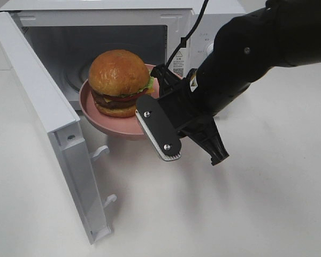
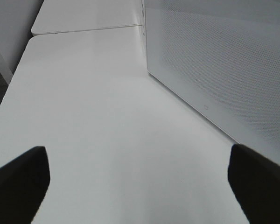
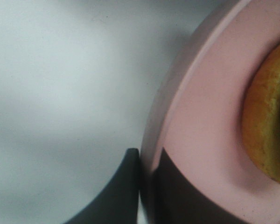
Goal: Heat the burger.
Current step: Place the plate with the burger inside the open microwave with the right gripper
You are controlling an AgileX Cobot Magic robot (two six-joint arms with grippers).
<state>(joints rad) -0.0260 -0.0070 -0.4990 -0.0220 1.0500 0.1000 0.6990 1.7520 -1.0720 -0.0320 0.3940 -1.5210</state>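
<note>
Right gripper (image 3: 148, 157) pinches the pink plate (image 1: 99, 115) by its rim, burger (image 1: 119, 80) aboard, at the open microwave (image 1: 96, 10) (left gripper (image 2: 137, 161) spread wide, holding nothing).

The open door (image 1: 48, 123) walls off the left of the microwave cavity (image 1: 59, 51), so you can reach in only from the front and right. The plate (image 1: 104, 122) carrying the burger (image 1: 119, 80) fills most of that mouth. A black cable (image 1: 189, 29) hangs by its right edge. Beside your left gripper (image 2: 137, 186), a perforated panel (image 2: 224, 70), probably the door, blocks one side. Bare table (image 2: 107, 116) lies ahead.
</note>
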